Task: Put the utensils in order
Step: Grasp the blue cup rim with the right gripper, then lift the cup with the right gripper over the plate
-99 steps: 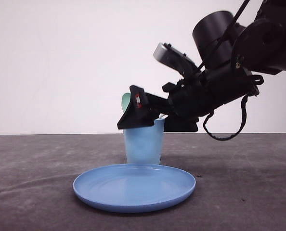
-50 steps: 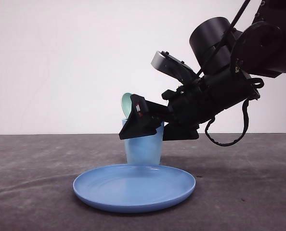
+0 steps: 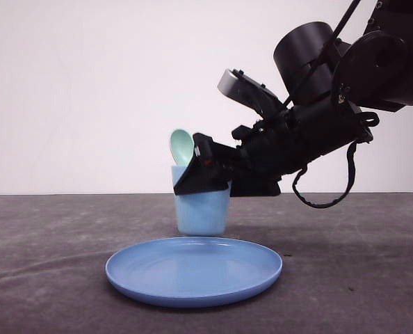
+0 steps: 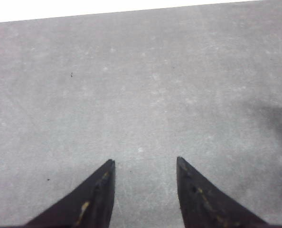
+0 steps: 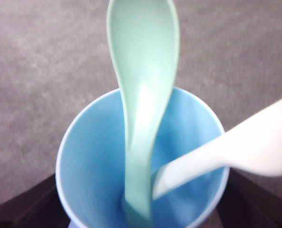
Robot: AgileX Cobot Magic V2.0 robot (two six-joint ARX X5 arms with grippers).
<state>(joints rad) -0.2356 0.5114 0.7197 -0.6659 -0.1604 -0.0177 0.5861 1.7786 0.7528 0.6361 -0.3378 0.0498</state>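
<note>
A mint-green spoon (image 5: 143,71) stands handle-down in the light blue cup (image 5: 93,161), its bowl rising above the rim (image 3: 181,146). The white fork (image 5: 240,145) leans in the same cup, its wide end over the rim. My right gripper (image 5: 142,190) is open, one dark finger on each side of the cup, and holds neither utensil. From the front, its fingers (image 3: 196,174) cover the cup's upper right side (image 3: 201,212). My left gripper (image 4: 145,162) hangs open over bare grey table with nothing between its fingers.
A round blue plate (image 3: 192,268) lies on the dark grey table (image 3: 53,243) just in front of the cup. The right arm reaches in from the upper right. A white wall stands behind the table.
The right gripper has come down slightly. The cup has shifted a little to the left, and more of the spoon's bowl shows above the rim.
</note>
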